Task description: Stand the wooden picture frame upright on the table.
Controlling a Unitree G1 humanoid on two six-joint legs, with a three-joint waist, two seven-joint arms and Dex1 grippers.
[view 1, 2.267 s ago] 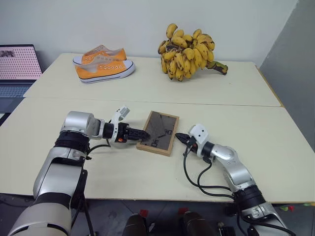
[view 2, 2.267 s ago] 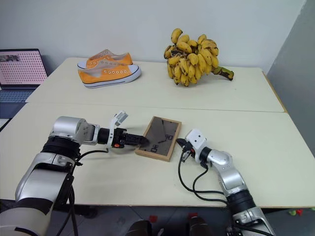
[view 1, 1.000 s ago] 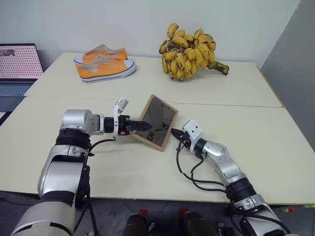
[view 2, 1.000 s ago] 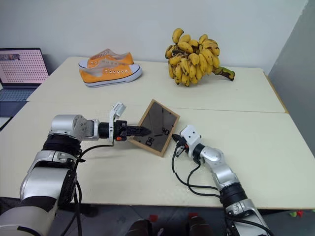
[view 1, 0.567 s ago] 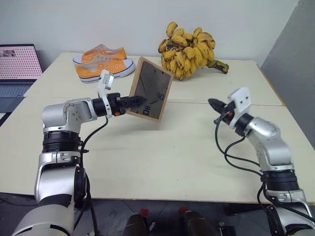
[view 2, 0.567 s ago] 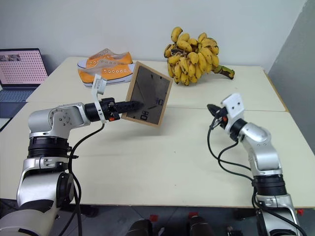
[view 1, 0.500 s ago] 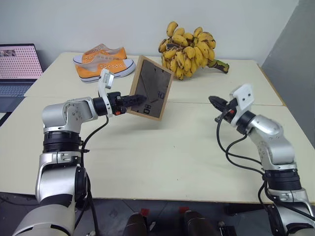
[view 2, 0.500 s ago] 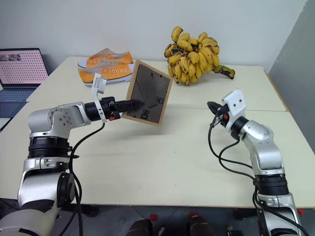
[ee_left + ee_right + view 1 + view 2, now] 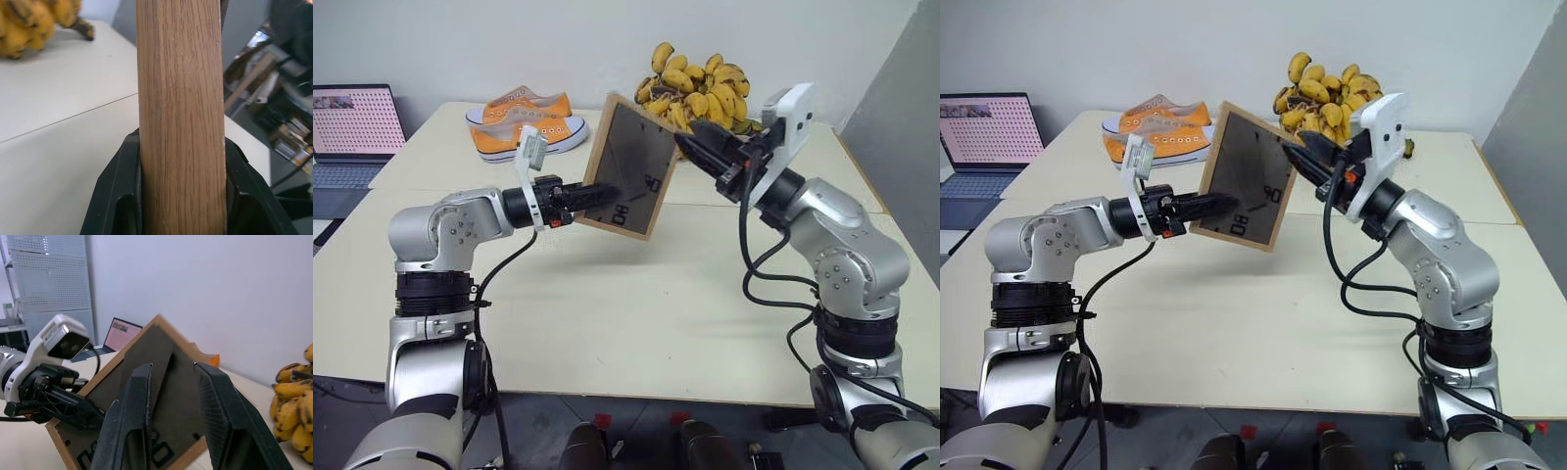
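The wooden picture frame [image 9: 628, 162] hangs tilted in the air above the table [image 9: 636, 323], its dark back panel with black clips turned toward me. My left gripper [image 9: 585, 195] is shut on its lower left edge; in the left wrist view the light wood edge [image 9: 181, 98] sits clamped between both black fingers. My right gripper [image 9: 693, 140] is raised at the frame's upper right edge, pointing at it. In the right wrist view its fingers [image 9: 142, 396] stand apart in front of the back panel [image 9: 161, 340], holding nothing.
A big bunch of bananas [image 9: 700, 93] lies at the back of the table, just behind my right gripper. A pair of orange sneakers [image 9: 524, 122] sits at the back left. An open laptop [image 9: 352, 127] stands off the table's left end.
My left gripper lifted the frame higher and rolled it. My right arm swung up and to the left, from the right of the table to the frame's upper right edge, and its fingers opened.
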